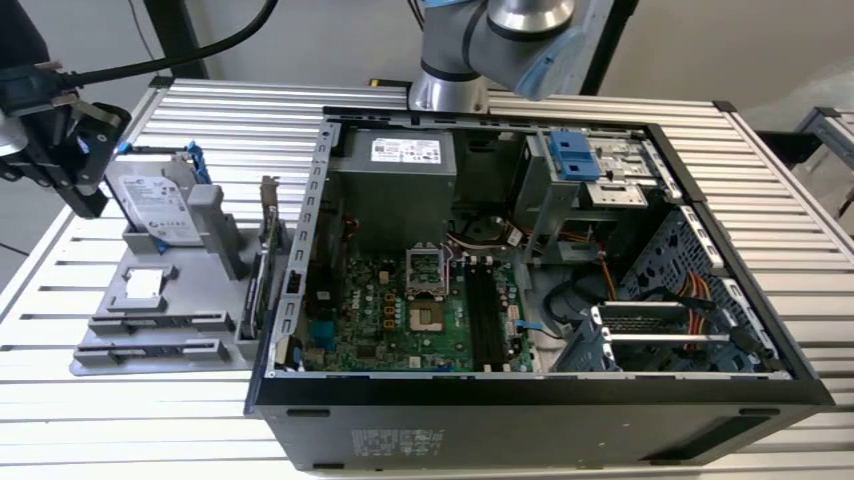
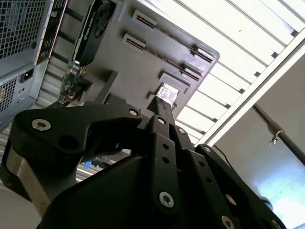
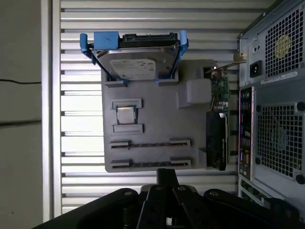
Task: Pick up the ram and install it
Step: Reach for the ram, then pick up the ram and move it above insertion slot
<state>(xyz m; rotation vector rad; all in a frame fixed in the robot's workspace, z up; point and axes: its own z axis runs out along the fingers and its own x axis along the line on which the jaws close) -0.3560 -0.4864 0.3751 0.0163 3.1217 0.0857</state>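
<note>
Gripper (image 1: 86, 205) hangs at the exterior view's left, over the gray parts tray (image 1: 200, 295) and beside the hard drive (image 1: 150, 200). In the open computer case (image 1: 534, 415) I see the long dark memory slots standing empty on the motherboard (image 1: 380, 325), just right of the processor socket (image 1: 427, 270). The ram is still in the tray. In the second wrist view the fingertips (image 2: 163, 107) are pressed together above the tray. In the first wrist view the tray's two long slots (image 3: 150, 143) lie nearest the clenched tips.
</note>
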